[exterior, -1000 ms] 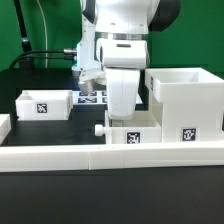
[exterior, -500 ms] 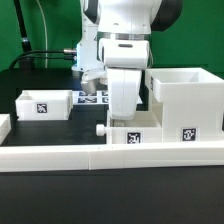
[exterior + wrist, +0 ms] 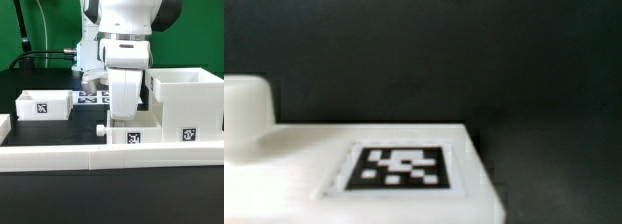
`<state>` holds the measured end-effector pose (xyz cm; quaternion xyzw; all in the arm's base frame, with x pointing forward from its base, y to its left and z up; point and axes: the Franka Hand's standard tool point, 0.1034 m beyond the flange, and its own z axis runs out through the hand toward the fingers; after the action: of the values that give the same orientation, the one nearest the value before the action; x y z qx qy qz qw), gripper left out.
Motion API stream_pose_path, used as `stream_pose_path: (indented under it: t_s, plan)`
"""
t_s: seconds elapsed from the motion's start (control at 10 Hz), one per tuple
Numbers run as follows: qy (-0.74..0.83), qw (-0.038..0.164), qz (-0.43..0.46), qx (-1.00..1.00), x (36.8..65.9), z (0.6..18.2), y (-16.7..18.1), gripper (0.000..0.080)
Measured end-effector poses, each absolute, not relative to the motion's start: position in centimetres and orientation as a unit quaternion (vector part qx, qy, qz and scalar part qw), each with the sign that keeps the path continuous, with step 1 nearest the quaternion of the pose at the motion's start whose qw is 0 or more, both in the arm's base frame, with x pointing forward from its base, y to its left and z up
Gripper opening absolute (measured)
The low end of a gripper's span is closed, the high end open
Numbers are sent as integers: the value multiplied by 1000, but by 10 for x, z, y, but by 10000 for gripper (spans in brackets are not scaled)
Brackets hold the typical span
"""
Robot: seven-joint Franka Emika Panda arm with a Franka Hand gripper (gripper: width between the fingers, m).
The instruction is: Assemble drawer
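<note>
- Three white drawer parts show up for you in the exterior view: a tall housing (image 3: 185,95) and two small trays.
- You can see the near tray (image 3: 130,135) just beside the housing, on the exterior view's left of it. You cannot tell if the two touch.
- A little knob (image 3: 100,129) pokes out of that tray on the side away from the housing.
- Your far tray (image 3: 45,103) sits well apart from the housing, further to the exterior view's left.
- The housing has a black-and-white tag (image 3: 187,133) on its front, and so does each tray.
- Your gripper (image 3: 124,115) hangs straight down over the near tray, close beside the housing. Its fingers are hidden, so you cannot tell if they are spread or pressed together.
- The marker board (image 3: 92,97) lies flat on the black table (image 3: 40,200), further back than the housing and to the exterior view's left of it.
- A long low wall (image 3: 60,155) runs along in front of the housing.
- In the wrist view you look down on a flat white part with one square tag (image 3: 402,167) on it, most likely the near tray.
- A rounded white bit (image 3: 242,115) stands at its edge. It is too blurry for you to tell what it is.
</note>
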<state>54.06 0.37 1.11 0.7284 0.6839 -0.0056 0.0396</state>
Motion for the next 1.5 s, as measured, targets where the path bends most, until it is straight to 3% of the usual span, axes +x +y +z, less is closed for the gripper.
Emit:
stream_pose_path:
  t_s: [1.5]
  plan:
    - [681, 30, -27, 731, 539, 11, 0, 44]
